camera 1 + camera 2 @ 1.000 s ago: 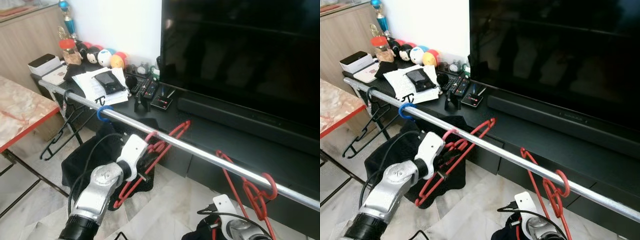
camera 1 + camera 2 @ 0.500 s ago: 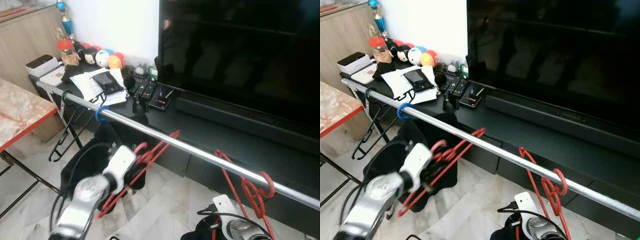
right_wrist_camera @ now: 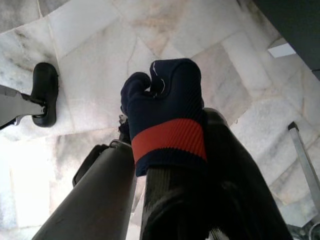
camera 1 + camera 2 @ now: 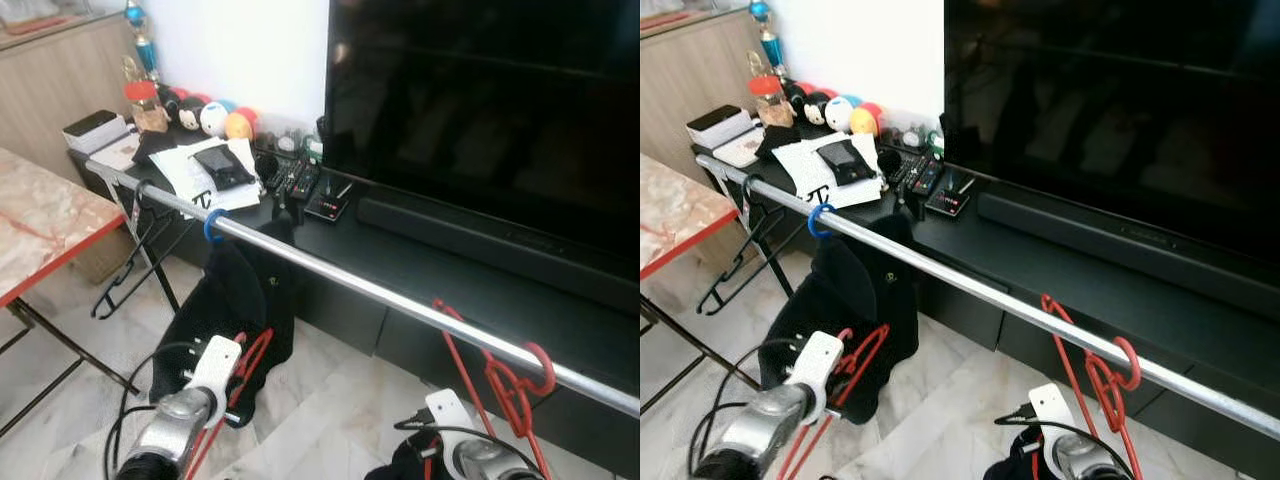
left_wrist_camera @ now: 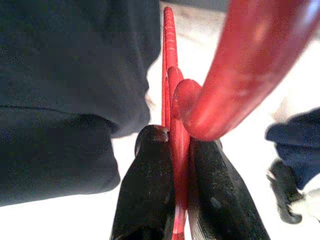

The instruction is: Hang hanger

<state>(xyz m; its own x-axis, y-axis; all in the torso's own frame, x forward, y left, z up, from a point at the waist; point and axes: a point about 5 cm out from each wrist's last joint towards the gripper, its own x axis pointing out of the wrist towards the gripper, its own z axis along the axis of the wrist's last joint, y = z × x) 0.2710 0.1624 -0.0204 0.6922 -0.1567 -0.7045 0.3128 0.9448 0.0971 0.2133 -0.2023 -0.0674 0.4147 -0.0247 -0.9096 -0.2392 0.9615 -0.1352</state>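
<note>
My left gripper (image 4: 236, 383) is low, below the metal rail (image 4: 380, 295), shut on a red hanger (image 4: 251, 353) that hangs free of the rail next to a black garment (image 4: 235, 300). In the left wrist view the two black fingers (image 5: 150, 190) pinch the red hanger (image 5: 240, 65) between them, the gripper (image 5: 172, 137) close to the dark cloth. My right gripper (image 3: 152, 162) is down at the bottom edge near the floor, shut on a navy cloth with a red stripe (image 3: 167, 115). One more red hanger hangs on the rail at the right.
A black TV stand (image 4: 420, 270) with a large TV (image 4: 480, 110), remotes, papers and toys runs behind the rail. A black hanger (image 4: 130, 250) and a blue hook (image 4: 213, 225) sit on the rail's left end. A marble-topped table (image 4: 40, 225) stands at left. The floor is marble tile.
My left gripper has dropped from rail height down toward the floor, taking the red hanger with it; the hanger no longer touches the rail. The right arm stays put.
</note>
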